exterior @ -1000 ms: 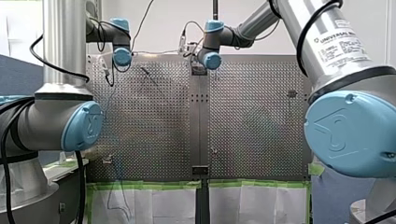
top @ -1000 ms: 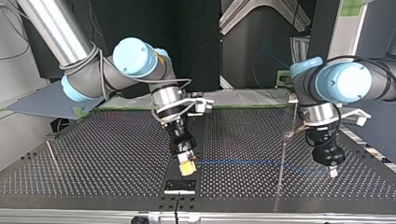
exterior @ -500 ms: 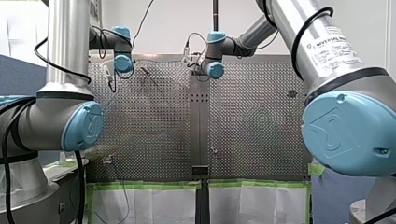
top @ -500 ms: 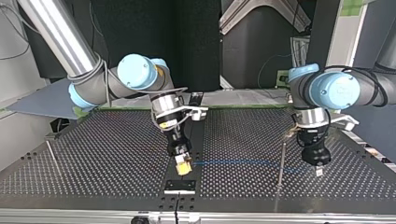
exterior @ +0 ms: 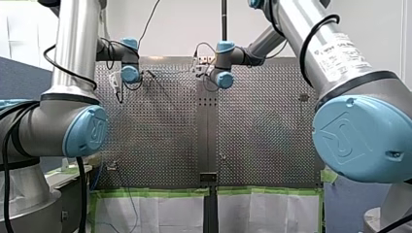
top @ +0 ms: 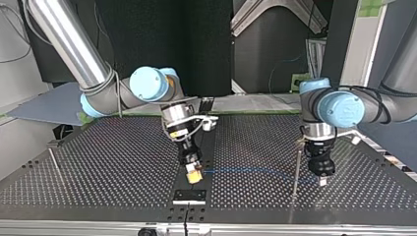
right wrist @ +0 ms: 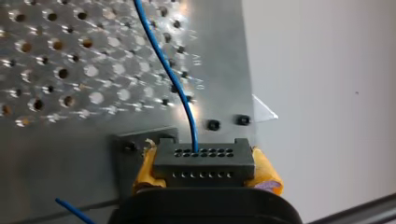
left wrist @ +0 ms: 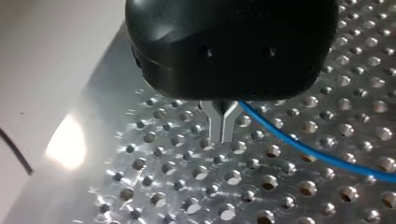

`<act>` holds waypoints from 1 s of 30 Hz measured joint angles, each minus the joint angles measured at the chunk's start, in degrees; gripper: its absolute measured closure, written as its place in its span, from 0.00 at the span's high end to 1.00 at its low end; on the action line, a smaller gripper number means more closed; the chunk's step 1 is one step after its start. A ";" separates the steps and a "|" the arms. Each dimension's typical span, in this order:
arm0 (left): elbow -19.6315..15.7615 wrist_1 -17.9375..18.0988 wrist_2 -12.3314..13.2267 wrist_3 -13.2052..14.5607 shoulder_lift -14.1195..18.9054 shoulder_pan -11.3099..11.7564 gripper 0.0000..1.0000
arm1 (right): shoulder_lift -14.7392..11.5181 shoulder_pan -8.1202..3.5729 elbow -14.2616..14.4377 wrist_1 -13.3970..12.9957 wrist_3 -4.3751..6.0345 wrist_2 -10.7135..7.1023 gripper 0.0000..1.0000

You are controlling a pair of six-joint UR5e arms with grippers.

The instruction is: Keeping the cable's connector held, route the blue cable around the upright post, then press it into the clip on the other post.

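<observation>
With the right arm's fingers [right wrist: 267, 174] gripping the connector [right wrist: 204, 161] low over the bench [top: 98, 167], sweep the left fingers [left wrist: 216, 122], closed on the blue cable [top: 246, 171], around the nearby upright post [top: 296, 167] (keep it taut).

Left claw [top: 322, 181] nearer the post [top: 296, 169]

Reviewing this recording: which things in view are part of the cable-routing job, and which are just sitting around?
Part of the job: blue cable; connector, in my right gripper; my left gripper, on the cable; thin post beside it; second post at the top view's left.

Lying about: black plate near the connector; green tape; white paper.
</observation>
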 joint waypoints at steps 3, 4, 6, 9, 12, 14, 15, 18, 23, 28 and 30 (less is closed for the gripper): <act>0.30 0.06 0.44 0.02 -0.42 0.08 0.00 | 1.40 0.26 -0.93 0.00 -0.05 -0.13 0.00; 0.37 0.07 0.49 0.00 -0.51 0.14 0.00 | 1.84 0.35 -1.19 0.00 -0.06 -0.15 0.00; 0.43 0.06 0.54 -0.04 -0.81 0.19 0.00 | 2.88 0.57 -1.66 -0.01 -0.08 -0.16 0.00; 0.45 -0.08 0.55 -0.07 -1.65 0.09 0.00 | 4.19 0.81 -1.96 0.03 -0.22 -0.18 0.00; 0.46 -0.30 0.29 -0.17 -2.03 -0.10 0.00 | 5.60 1.08 -2.03 0.18 -0.71 -0.16 0.00; 0.47 -0.44 0.08 -0.47 -2.19 -0.19 0.00 | 6.50 1.28 -2.03 0.26 -0.95 -0.16 0.00; 0.48 -0.50 0.07 -0.69 -2.35 -0.24 0.00 | 6.83 1.37 -2.03 0.28 -1.01 -0.14 0.00; 0.48 -0.75 0.31 -1.82 -3.26 -0.47 0.07 | 7.68 1.67 -2.03 0.36 -1.11 -0.10 0.00; 0.48 -0.92 0.37 -4.15 -4.02 -1.02 0.45 | 8.13 2.10 -2.01 0.72 -1.30 -0.13 0.00; 0.48 -1.30 -0.12 -5.73 -4.10 -1.52 0.64 | 8.29 2.36 -1.60 0.97 -1.62 0.07 0.00; 0.48 -1.81 -0.54 -5.90 -4.10 -1.73 0.68 | 8.51 2.46 -1.23 1.01 -1.78 0.14 0.00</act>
